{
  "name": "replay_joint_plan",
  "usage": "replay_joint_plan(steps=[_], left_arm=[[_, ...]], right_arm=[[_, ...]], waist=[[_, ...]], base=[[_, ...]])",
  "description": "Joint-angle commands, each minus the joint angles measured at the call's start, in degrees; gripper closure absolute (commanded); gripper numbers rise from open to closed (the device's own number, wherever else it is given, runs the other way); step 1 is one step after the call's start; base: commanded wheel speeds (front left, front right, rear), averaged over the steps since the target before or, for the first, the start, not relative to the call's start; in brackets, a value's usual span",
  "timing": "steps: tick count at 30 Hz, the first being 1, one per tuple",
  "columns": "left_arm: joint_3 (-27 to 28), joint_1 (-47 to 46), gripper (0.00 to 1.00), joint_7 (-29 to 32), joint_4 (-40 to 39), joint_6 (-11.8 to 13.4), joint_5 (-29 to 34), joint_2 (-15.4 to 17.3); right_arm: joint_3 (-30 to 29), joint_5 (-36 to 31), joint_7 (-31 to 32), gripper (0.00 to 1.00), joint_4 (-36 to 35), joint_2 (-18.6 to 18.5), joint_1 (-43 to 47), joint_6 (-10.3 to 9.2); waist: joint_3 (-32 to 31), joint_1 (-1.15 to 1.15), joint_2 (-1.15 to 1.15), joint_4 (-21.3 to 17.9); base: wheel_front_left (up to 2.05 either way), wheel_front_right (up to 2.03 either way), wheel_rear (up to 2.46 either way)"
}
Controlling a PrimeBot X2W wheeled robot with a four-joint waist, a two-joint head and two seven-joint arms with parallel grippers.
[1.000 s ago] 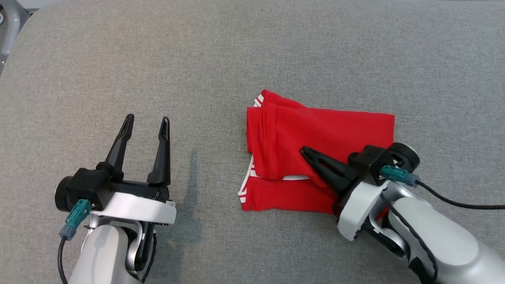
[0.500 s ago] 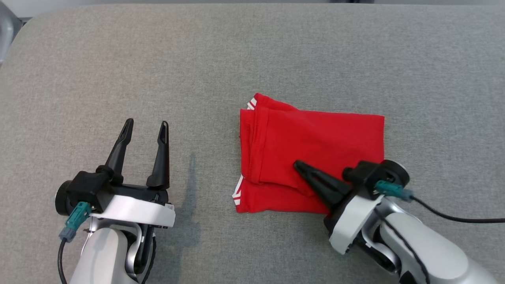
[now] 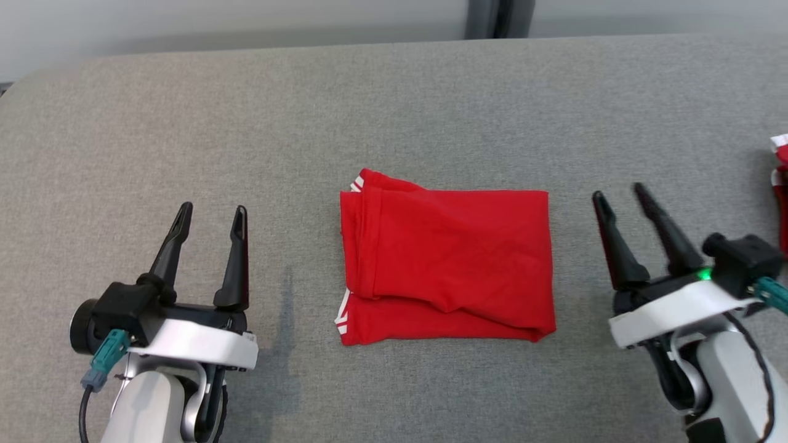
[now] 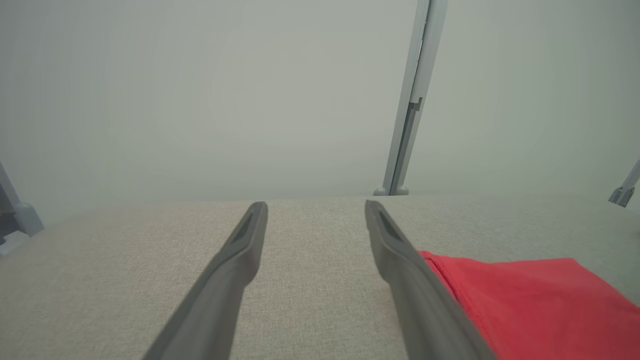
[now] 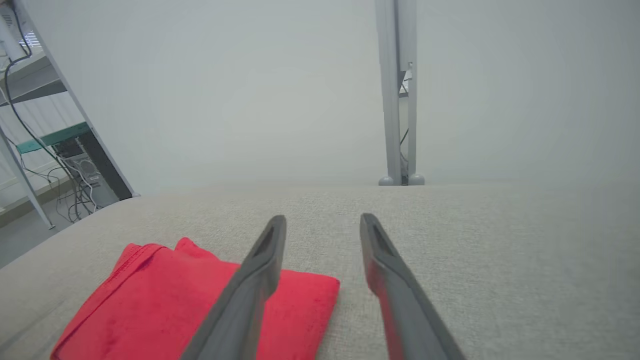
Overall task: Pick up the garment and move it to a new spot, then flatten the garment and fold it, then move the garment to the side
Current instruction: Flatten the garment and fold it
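Left gripper (image 3: 213,209): fingers stood apart with nothing between them, above bare fabric well to the left of the garment (image 3: 449,258).
Right gripper (image 3: 619,192): fingers also parted and empty, just off the garment's right edge and clear of it.
Surface (image 3: 246,123): a broad, padded top in grey woven fabric, its far-left corner rounded, with faint shadows under both arms.
Room: a plain pale wall (image 3: 246,24) ran behind the far edge, broken by one grey upright post (image 3: 498,18). The right wrist view caught a rack (image 5: 60,150) hung with dark cables off to one side.
Garment: bright red, folded into a rough rectangle wider than it was deep. A stitched hem ran down its left side, and white stripes peeped out at both left corners. A lower layer showed along the near edge beneath a slanting fold.
Position: flat at the middle of the surface, between the two grippers, touched by neither.
Right edge: a second red cloth (image 3: 780,184) with white trim, cut off by the frame.
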Motion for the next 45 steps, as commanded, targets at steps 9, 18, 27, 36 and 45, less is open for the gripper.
replay_joint_plan(steps=[9, 18, 27, 36, 45], left_arm=[[1.0, 3.5, 0.0, 1.0, -1.0, 0.7, -0.8, 2.3], [0.9, 8.2, 0.0, 2.8, -2.0, 1.4, -0.7, 3.7], [0.4, 11.7, 0.0, 4.3, -2.9, 2.2, -1.2, 4.0], [0.5, 13.2, 0.0, 5.2, -3.5, 3.1, -1.5, 4.4], [0.2, 13.2, 0.0, 5.8, -4.2, 3.8, -1.5, 4.7]], right_arm=[[-11.3, -6.0, 3.9, 0.0, -5.2, 2.7, 7.9, -0.03], [-15.4, -8.3, 7.6, 0.0, -10.4, 4.5, 14.6, -0.03], [-18.3, -9.3, 11.1, 0.0, -15.5, 6.1, 20.2, -0.03], [-19.2, -10.1, 13.6, 0.0, -18.7, 6.7, 22.7, -0.03], [-19.5, -10.7, 14.4, 0.0, -20.1, 6.9, 23.0, -0.03]], waist=[[-5.0, 0.0, 0.0, -1.9], [-9.2, 0.0, 0.0, -2.7], [-12.7, 0.0, 0.0, -2.9], [-14.2, 0.0, 0.0, -2.9], [-14.0, 0.0, 0.0, -3.1]], base=[[0.0, 0.0, 0.0], [0.0, 0.0, 0.0], [0.0, 0.0, 0.0], [0.0, 0.0, 0.0], [0.0, 0.0, 0.0]])
